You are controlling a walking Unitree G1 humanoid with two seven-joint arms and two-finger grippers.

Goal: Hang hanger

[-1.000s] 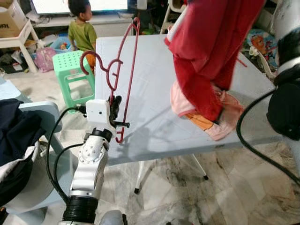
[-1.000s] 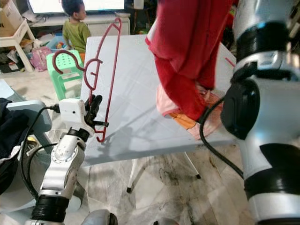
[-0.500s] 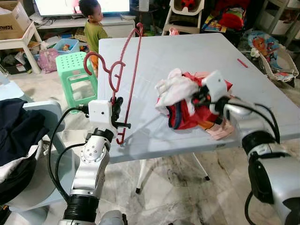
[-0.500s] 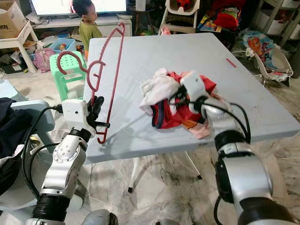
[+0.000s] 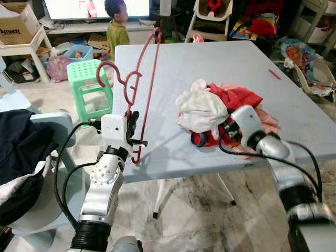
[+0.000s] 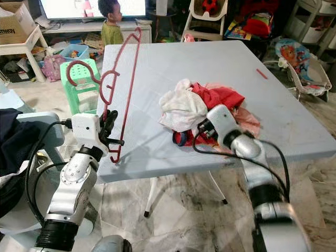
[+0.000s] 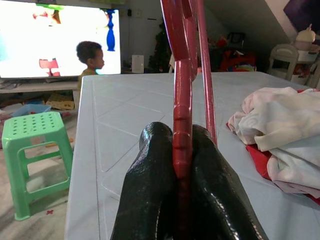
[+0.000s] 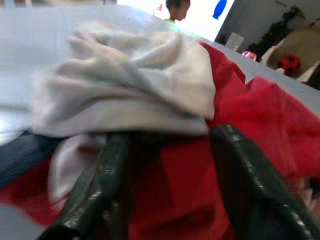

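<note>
A red hanger (image 5: 148, 89) stands upright at the left edge of the grey table (image 5: 210, 58), its hook toward the green stool. My left gripper (image 5: 131, 125) is shut on its lower part; in the left wrist view both black fingers (image 7: 150, 190) pinch the red hanger bar (image 7: 183, 100). A pile of red and white clothes (image 5: 210, 107) lies on the table near its front edge. My right gripper (image 6: 202, 128) is at the near side of that pile, open, with red cloth (image 8: 180, 170) between its spread fingers (image 8: 100, 190).
A green stool (image 5: 89, 84) and a small person (image 5: 118, 26) are beyond the table's left corner. Dark clothes (image 5: 21, 152) lie on a chair at my left. A red pen (image 5: 274, 74) lies on the table's right side. Toys and furniture crowd the back.
The right arm came down from holding the red garment high; the clothes now lie in a heap on the table, with the gripper low at its near side. Left gripper and hanger unchanged.
</note>
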